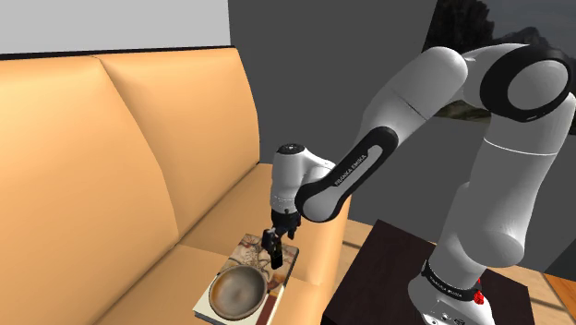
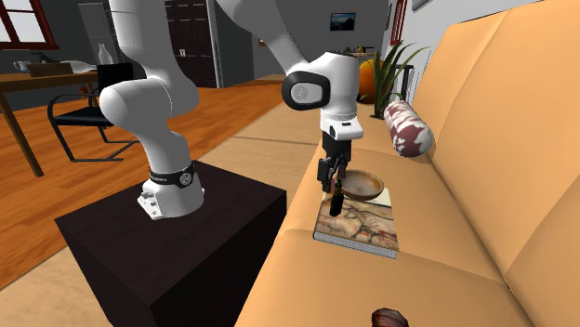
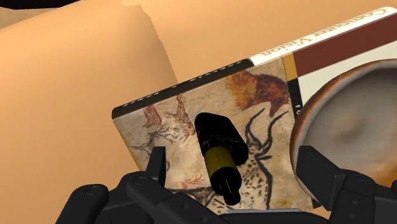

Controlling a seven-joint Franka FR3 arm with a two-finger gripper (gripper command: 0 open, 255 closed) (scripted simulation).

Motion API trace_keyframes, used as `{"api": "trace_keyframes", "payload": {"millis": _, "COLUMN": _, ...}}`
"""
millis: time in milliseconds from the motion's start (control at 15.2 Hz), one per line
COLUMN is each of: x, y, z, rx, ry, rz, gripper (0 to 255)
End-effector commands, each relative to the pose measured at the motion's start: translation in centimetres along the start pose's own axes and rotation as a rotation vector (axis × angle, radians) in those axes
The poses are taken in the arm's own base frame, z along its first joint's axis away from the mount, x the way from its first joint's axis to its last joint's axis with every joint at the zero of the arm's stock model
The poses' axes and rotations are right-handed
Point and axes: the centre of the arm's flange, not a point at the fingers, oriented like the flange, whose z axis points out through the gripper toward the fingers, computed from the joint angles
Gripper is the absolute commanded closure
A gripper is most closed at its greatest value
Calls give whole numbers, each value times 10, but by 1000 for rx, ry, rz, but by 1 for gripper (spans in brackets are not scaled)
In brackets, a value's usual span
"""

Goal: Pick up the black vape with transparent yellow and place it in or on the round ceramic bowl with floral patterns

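Gaping wide, the jaws flank the black-and-yellow vape over the book, neither touching it.

The book has a tan cover painted with brown and black cave animals, a black edge and a maroon-and-white strip. Against that cover the vape is black with a clear yellow band. On the book, the bowl is mottled grey-brown with a brown rim. Beneath the book the sofa is plain orange-tan.
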Motion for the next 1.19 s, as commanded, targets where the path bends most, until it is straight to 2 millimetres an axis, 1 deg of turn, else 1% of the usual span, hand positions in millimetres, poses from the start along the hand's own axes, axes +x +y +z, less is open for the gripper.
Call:
{"api": "trace_keyframes", "payload": {"millis": 0, "x": 1, "y": 0, "z": 10, "rx": 0, "ry": 0, "rz": 0, "gripper": 0}}
{"api": "trace_keyframes", "payload": {"millis": 66, "x": 1, "y": 0, "z": 19, "rx": 0, "ry": 0, "rz": 0, "gripper": 0}}
{"api": "trace_keyframes", "payload": {"millis": 594, "x": 1, "y": 0, "z": 19, "rx": 0, "ry": 0, "rz": 0, "gripper": 0}}
{"api": "trace_keyframes", "payload": {"millis": 660, "x": 1, "y": 0, "z": 19, "rx": 0, "ry": 0, "rz": 0, "gripper": 255}}
{"api": "trace_keyframes", "payload": {"millis": 1122, "x": 1, "y": 0, "z": 19, "rx": 0, "ry": 0, "rz": 0, "gripper": 255}}
